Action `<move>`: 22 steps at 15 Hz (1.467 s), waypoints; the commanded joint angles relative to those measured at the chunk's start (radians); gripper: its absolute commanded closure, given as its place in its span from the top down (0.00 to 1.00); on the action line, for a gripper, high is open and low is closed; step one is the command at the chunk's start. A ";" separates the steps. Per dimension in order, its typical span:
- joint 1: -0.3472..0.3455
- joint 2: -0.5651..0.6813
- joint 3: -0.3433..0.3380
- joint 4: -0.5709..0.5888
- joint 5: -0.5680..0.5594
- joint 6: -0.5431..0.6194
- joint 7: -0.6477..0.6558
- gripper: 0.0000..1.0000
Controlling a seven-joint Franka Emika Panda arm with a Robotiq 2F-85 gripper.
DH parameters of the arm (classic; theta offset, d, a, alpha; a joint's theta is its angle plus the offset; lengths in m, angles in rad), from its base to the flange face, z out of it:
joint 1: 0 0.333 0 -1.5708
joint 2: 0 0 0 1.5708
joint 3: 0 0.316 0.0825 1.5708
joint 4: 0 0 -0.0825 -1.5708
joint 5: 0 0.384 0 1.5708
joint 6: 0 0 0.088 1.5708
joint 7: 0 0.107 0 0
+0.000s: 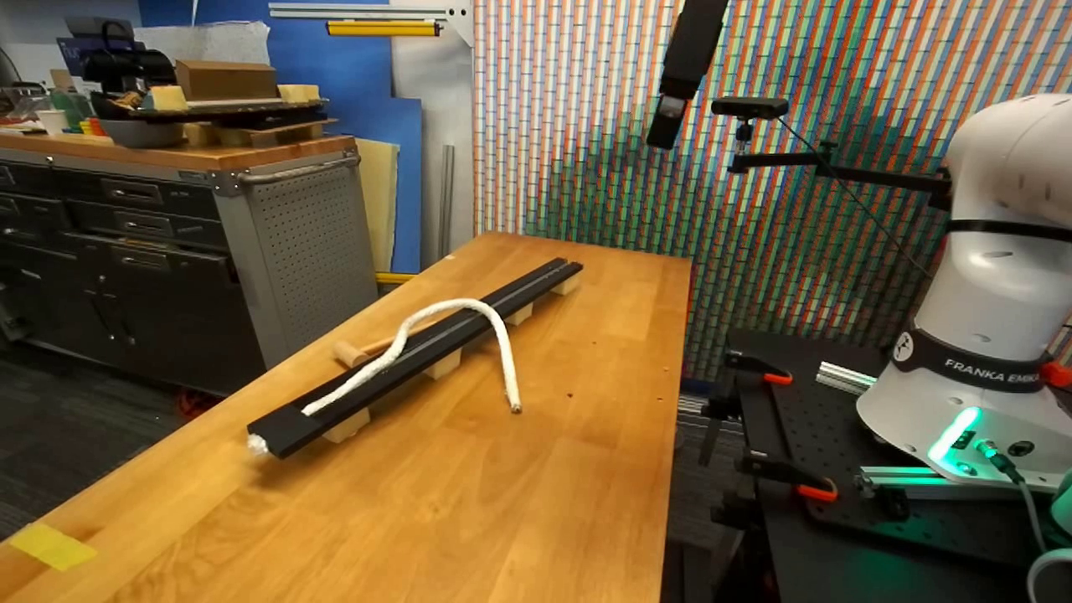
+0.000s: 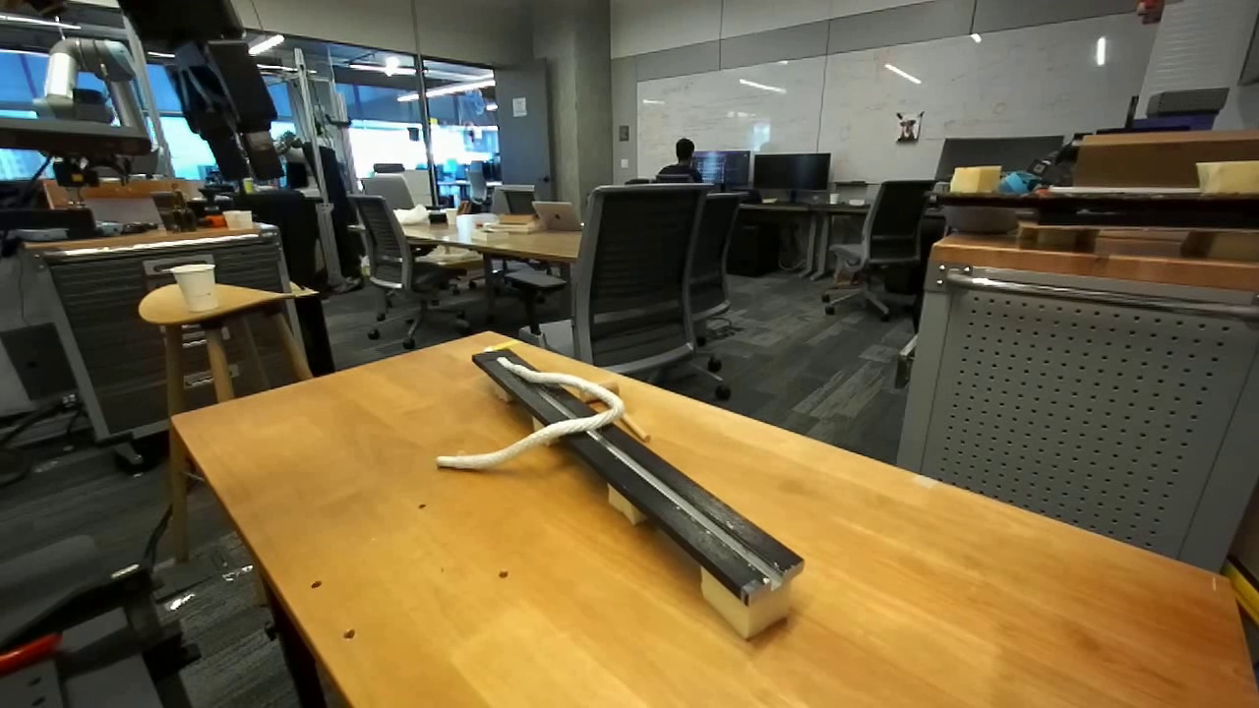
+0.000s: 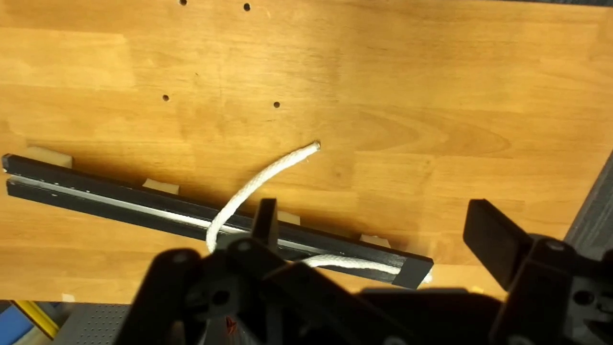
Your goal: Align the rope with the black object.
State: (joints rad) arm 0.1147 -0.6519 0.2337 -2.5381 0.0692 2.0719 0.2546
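White rope (image 1: 456, 302) caught at one end of the black bar (image 1: 435, 345), most of it yet to line up

In an exterior view, toward the lower left of the frame, the rope goes in at the cap (image 1: 285, 429) on the near end of the bar, and a white tip shows beyond. A short stretch follows the bar; that part looks done, or nearly. Left of centre the rope bows past the bar's back edge, then crosses over and drops onto the table (image 1: 469, 502), its loose end at mid-frame, apart from the bar. Farther right, the bar's upper end has no rope in its groove (image 3: 167, 214). Left to do, by my reading: draw in the bow and lay the loose length along the groove. The claw (image 3: 376, 211) hangs above, its fingers (image 3: 493, 239) spread wide in the wrist view, holding nothing.

At the upper left, what looks like a dark blue box (image 1: 75, 57) bears pale letters too small to read. At the right, the base band of the robot arm (image 1: 976, 301) reads "FRANKA EMIKA".
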 commanded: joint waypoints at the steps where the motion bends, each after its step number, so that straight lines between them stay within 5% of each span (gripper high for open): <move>1: -0.008 0.071 0.003 0.013 0.057 0.107 0.096 1.00; 8: -0.070 0.326 -0.004 0.129 0.055 0.295 0.233 1.00; 17: -0.126 0.572 -0.046 0.280 -0.103 0.294 0.458 1.00; 22: -0.098 0.577 -0.074 0.259 -0.093 0.305 0.431 1.00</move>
State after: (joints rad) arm -0.0130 -0.0749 0.1895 -2.2799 -0.0211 2.3782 0.6844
